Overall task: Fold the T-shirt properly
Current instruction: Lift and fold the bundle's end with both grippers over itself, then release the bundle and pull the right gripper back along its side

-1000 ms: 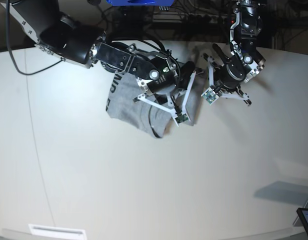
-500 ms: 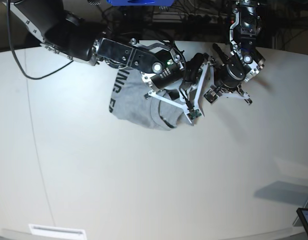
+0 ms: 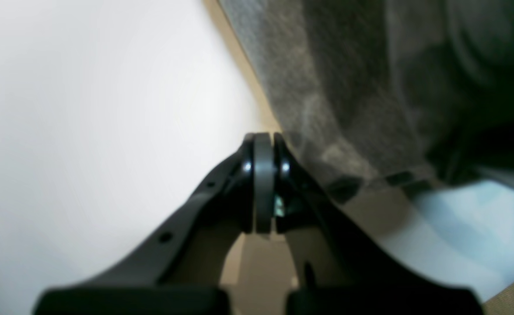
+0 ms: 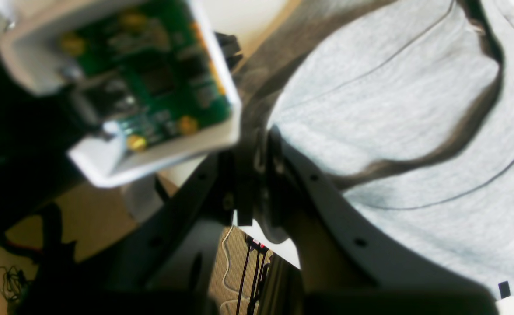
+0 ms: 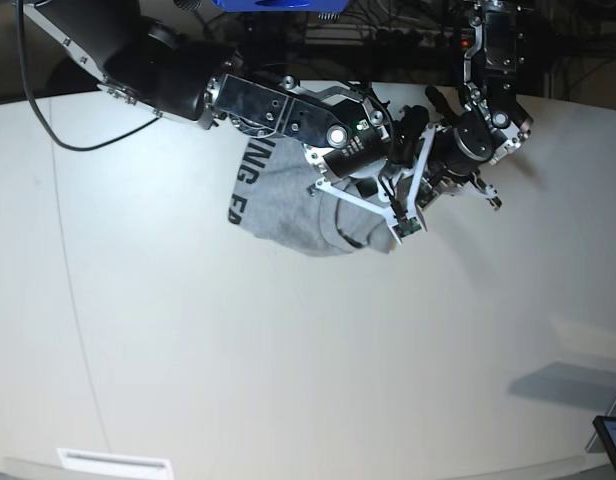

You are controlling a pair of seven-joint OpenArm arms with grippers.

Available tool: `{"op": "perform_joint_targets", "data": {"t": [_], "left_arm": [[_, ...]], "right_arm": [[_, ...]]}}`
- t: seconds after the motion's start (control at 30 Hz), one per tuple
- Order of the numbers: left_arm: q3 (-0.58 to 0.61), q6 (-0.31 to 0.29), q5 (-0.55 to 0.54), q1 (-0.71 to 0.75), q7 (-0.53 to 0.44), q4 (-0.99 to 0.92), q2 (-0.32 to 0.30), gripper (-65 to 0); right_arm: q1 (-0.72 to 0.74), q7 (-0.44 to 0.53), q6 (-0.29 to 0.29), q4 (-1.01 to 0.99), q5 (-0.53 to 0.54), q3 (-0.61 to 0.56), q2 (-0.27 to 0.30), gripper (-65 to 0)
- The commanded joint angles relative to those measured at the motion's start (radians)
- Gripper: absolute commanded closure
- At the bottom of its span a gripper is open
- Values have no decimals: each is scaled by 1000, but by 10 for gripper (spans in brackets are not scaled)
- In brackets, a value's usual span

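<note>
Base view places the T-shirt (image 5: 298,205) bunched on the table (image 5: 288,360), directly beneath and behind the right gripper (image 5: 386,196), with black lettering showing along the edge farthest from that gripper. We note the left gripper (image 5: 450,172) just beside the right one, on its far side from the shirt's bulk; the two arms crowd the same corner of cloth.

Right wrist view shows the right gripper (image 4: 257,148) narrowed to a slit on a dark fold of grey fabric, so we judge it holding the T-shirt (image 4: 392,113), which spreads away ahead of its tips. Just to one side hangs a white-cased green circuit board (image 4: 152,74), very near those fingers.

Left wrist view shows the left gripper (image 3: 263,148) fully pinched together, pads meeting with nothing visible between them; blurred grey cloth (image 3: 348,87) lies just beyond and to one side.

Risks we judge from here: collision between the two closely set arms; the thin pinch slipping if the right arm pulls sharply; and the bunched cloth dragging, not unfolding, leaving creases in the fold.
</note>
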Motion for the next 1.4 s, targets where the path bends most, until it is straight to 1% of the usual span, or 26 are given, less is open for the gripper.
{"op": "perform_joint_targets", "data": {"t": [0.0, 0.23, 0.27, 0.3, 0.33, 0.47, 0.53, 0.57, 0.67, 0.77, 0.9, 1.03, 1.13, 1.23, 1.3, 1.37], "left_arm": [[-4, 7, -6, -6, -13, 19, -6, 0], [-4, 7, -6, -6, -14, 19, -6, 0], [-4, 7, -6, -6, -14, 20, -6, 0], [-4, 7, -6, -6, -14, 22, -6, 0], [-4, 7, -6, -6, -14, 22, -6, 0], [-4, 7, -6, -6, -14, 23, -6, 0], [-4, 7, -6, -4, -14, 23, -6, 0], [-4, 7, -6, -4, -14, 23, -6, 0], [-4, 7, -6, -4, -16, 23, -6, 0], [-5, 7, -6, -4, -16, 23, -6, 0], [-7, 7, -6, -3, -16, 25, -7, 0], [-30, 7, -7, 28, -17, 49, -24, 0], [-68, 7, -7, 76, -19, 101, -26, 0], [-117, 7, -7, 113, -19, 109, -23, 0], [-145, 7, -6, 149, -23, 109, -21, 0], [-153, 7, -4, 182, -60, 109, -21, 0]], "right_arm": [[17, 15, 0, 12, -4, 3, -21, 0], [-5, 17, 0, -17, -4, 5, -14, 0], [-6, 17, 0, -31, -4, 5, -14, -6], [-6, 17, 0, -43, -4, 5, -14, -28], [-6, 17, 0, -57, -4, 5, -15, -64], [-6, 6, 0, -51, -4, 2, -18, -295], [-6, 4, 0, -20, -4, 2, -17, -370], [-6, 4, 0, 3, -4, 0, -15, -380], [-6, -5, 0, 92, -4, 0, -15, -361], [-8, -8, 0, 161, -4, 0, -15, -360], [0, -8, 0, 164, -8, 3, -9, -360], [27, -6, 0, 164, -8, 12, 60, -360], [29, -6, 0, 164, -8, 107, 117, -360], [30, -6, 0, 165, -7, 180, 171, -360], [32, -6, 0, 167, -4, 210, 201, -360], [32, -5, 0, 167, -4, 224, 221, -358]]}}
